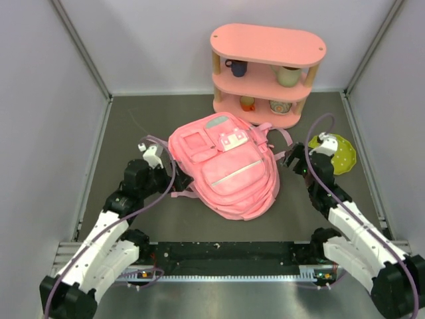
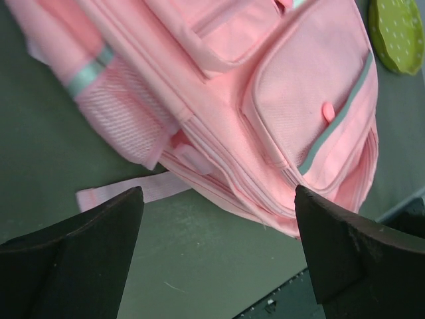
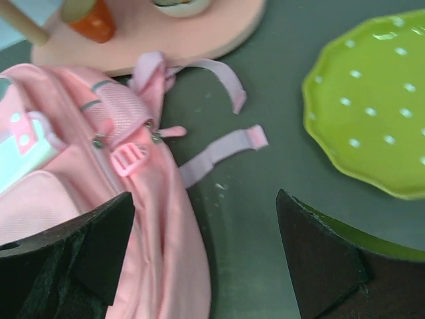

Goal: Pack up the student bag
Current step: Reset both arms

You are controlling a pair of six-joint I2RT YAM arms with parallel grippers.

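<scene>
The top view is showing the whole student bag (image 1: 226, 166) lying between the left gripper (image 2: 218, 222) and right gripper (image 3: 206, 219), while the wrist views are showing fingers spread wide, holding nothing.

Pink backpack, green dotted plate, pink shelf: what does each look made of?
Soft pink backpack: matte woven fabric. It sags and creases, with a mesh side pocket and webbing straps.
Lime-green dotted plate: glossy, with highlights near its wavy rim. Glazed ceramic or plastic, cannot tell which.
Pink three-tier shelf: rigid, smooth, matte boards, probably painted wood.
</scene>
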